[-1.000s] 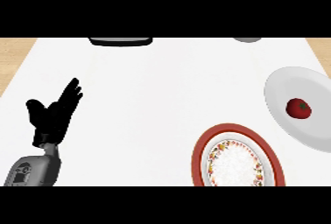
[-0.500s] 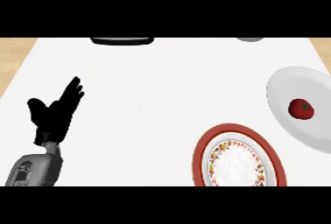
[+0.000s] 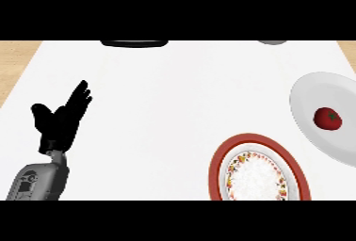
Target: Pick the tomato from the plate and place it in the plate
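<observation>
A red tomato [image 3: 327, 118] lies on a plain white plate [image 3: 313, 96] at the right edge of the head view. In front of it, lower right, sits a second plate [image 3: 259, 170] with a red rim and a patterned band; nothing lies on it. My left hand [image 3: 61, 120] rests at the left side of the white counter, open, fingers straight and pointing up, far from both plates. The right hand shows nowhere in the view.
A dark flat object [image 3: 134, 43] sits at the counter's far edge, left of centre, and a grey round object [image 3: 272, 42] at the far right. Wooden floor [image 3: 15, 61] shows past the counter's left edge.
The view has shifted slightly, so both plates sit a little further right in the picture. The left hand holds the same open pose.
</observation>
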`<state>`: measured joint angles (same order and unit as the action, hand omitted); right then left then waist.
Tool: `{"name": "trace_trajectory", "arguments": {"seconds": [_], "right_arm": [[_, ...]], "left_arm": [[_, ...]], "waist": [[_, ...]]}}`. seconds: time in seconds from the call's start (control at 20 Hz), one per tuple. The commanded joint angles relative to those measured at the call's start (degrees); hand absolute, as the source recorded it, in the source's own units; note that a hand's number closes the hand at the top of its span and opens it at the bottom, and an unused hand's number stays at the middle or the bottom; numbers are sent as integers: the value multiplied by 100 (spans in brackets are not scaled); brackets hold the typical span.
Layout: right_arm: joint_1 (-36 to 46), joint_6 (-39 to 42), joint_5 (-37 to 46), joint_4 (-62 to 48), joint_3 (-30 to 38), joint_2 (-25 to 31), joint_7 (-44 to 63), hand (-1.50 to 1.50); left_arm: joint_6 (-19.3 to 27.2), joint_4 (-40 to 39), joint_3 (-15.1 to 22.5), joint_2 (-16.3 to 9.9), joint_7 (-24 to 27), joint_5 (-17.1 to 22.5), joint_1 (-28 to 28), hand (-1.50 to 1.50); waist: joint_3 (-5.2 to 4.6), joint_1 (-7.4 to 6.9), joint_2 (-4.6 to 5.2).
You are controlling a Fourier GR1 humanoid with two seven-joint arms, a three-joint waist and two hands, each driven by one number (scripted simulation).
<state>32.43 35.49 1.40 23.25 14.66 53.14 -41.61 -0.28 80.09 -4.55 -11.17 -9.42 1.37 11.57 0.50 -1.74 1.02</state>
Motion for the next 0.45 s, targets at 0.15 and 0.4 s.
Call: {"name": "trace_trajectory", "arguments": {"seconds": [0.15, 0.4], "right_arm": [[-246, 1328, -155, -108, -32, 359, -989, -150], [-408, 1036, -111, -83, -210, 242, -1078, -150]], "left_arm": [[-8, -56, 5, 26, 113, -20, -80, 0], [132, 20, 36, 143, 10, -46, 26, 0]], "waist": [[4, 6, 11], [20, -17, 30]]}}
